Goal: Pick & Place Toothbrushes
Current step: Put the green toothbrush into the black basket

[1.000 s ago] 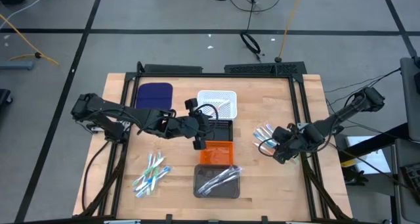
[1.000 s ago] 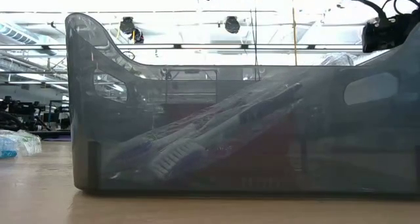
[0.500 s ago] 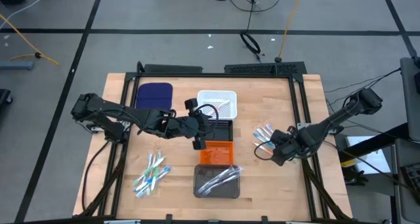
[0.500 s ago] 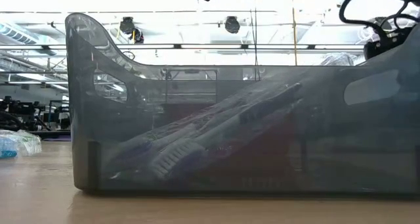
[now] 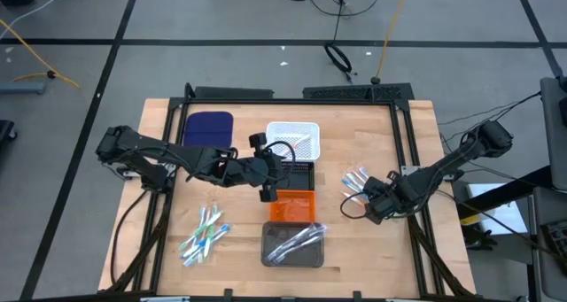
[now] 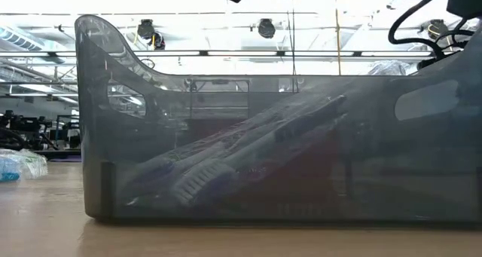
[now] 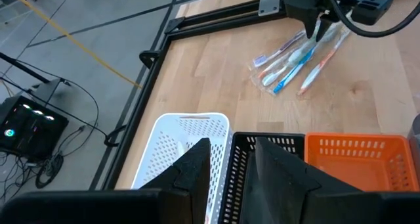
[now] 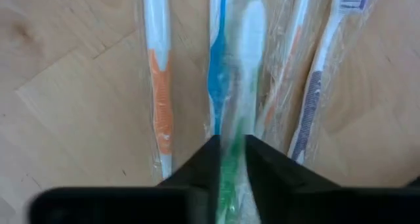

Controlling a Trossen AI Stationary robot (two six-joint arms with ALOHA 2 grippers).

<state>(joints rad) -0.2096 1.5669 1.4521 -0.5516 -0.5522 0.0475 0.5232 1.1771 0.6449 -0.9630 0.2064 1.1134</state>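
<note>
Several wrapped toothbrushes (image 5: 356, 179) lie in a pile on the table's right part. My right gripper (image 8: 233, 142) points down into this pile, shut on a green-and-white toothbrush (image 8: 244, 66); the left wrist view shows it (image 7: 314, 31) from afar. Another pile of toothbrushes (image 5: 205, 234) lies at the near left. More toothbrushes (image 5: 295, 241) lean inside the grey tray (image 5: 269, 255). My left gripper (image 7: 231, 159) hangs open over the white tray (image 7: 177, 142) and black tray (image 7: 275, 144), nothing between its fingers. My right gripper pinches the green handle part (image 8: 231, 159) of the wrapped green-and-white toothbrush between its two fingers. The fingers come from above, pointing down, one on each long side of the handle. The toothbrush lies flat in the pile on the table.
White tray (image 5: 292, 138), black tray (image 5: 301, 170), orange tray (image 5: 295, 206) and grey tray stand in a row down the table's middle. A dark blue pad (image 5: 208, 127) lies at the far left. The grey tray (image 6: 263, 136) fills the low view.
My right gripper has sunk onto the right pile of toothbrushes, shifting slightly toward the table's near-left, and has tipped more steeply downward. The piles and trays have stayed where they were.
</note>
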